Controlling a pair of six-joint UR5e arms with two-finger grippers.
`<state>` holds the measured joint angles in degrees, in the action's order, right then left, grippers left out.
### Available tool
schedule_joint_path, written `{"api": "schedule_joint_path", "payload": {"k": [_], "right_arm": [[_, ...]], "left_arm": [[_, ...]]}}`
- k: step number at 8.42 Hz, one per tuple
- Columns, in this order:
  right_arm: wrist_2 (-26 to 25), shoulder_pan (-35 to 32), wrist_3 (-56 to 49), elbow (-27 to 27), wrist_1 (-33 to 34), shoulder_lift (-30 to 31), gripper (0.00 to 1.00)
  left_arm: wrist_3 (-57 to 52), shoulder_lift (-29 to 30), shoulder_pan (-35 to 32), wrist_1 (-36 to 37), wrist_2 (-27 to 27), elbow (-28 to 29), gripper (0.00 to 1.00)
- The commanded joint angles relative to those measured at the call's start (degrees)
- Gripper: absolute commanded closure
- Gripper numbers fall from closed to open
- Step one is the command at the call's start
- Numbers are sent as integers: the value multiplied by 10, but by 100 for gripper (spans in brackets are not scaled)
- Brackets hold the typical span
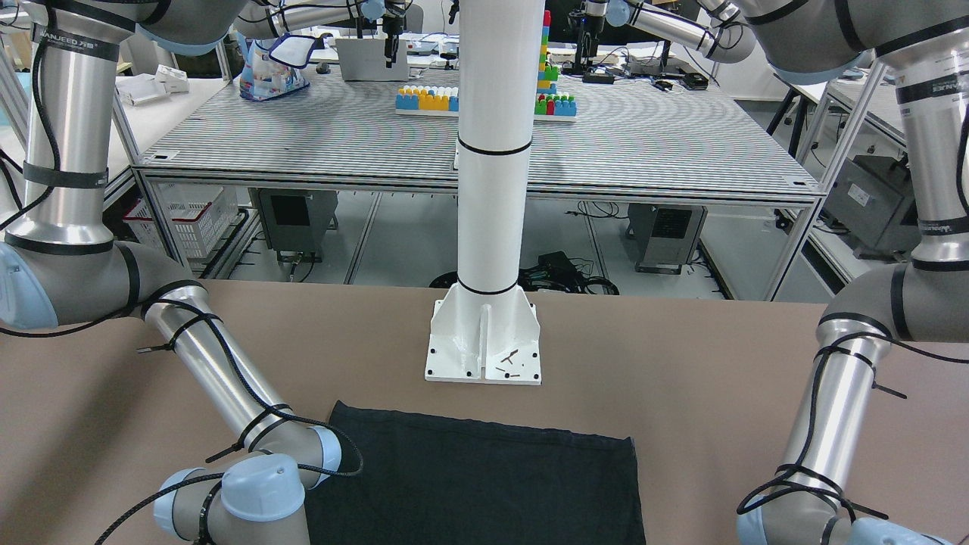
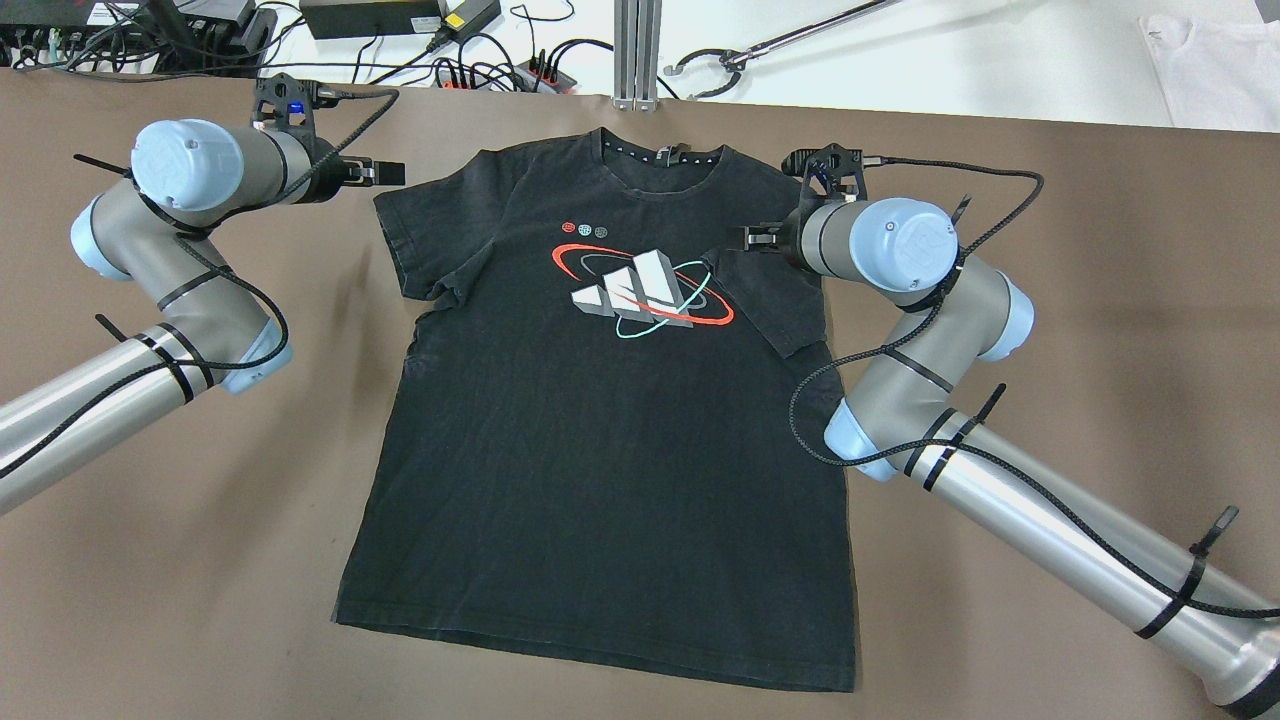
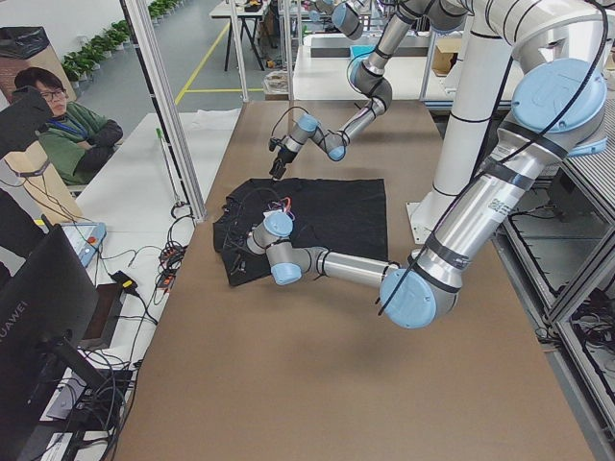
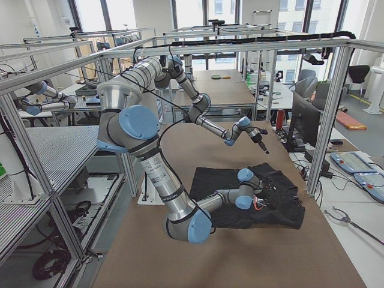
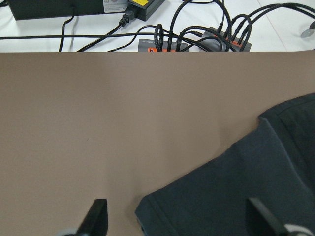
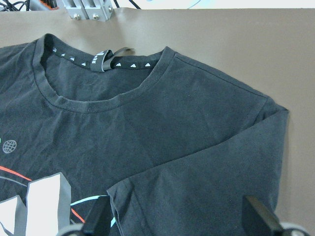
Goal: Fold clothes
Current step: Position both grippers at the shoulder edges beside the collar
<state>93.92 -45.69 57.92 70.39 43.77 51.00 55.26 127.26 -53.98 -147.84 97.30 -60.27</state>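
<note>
A black short-sleeved fabric T-shirt (image 2: 600, 450) lies flat, front up, on the brown counter (image 2: 150, 560). Its bottom hem is nearest, well apart from both claws. Farther up, the chest carries a red, white and teal printed logo (image 2: 640, 290), between the two claws and closer to the right one. The right claw (image 2: 745, 238) hangs over the shirt's sleeve on its own side. Its fingers (image 6: 258, 219) are spread wide with nothing gripped, and the sleeve's hem runs beneath the gap. The left claw (image 2: 385, 172) sits at the outer edge of the other sleeve, likewise spread wide and empty. That sleeve's corner lies below and between its fingers (image 5: 98, 216). Beyond both claws lies the ribbed collar (image 2: 665, 160), then black cables and power strips (image 2: 480, 70) past the counter's far edge.
</note>
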Motion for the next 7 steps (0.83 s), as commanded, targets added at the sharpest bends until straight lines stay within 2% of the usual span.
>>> {"api": "schedule_joint_path", "payload": {"k": [1,3,4,7], "right_arm": [[4,-3,0,13,0,10,6],[14,-13,-1,43,3,34,6],[38,-26,-2,54,10,39,6],[43,-33,-5,58,11,45,6]], "left_arm": [[-53,14,19,-3,-48,30,0],[-49,22,19,-3,-48,44,0],[-49,27,19,-4,-48,55,0],[-32,30,20,-26,-41,71,0]]}}
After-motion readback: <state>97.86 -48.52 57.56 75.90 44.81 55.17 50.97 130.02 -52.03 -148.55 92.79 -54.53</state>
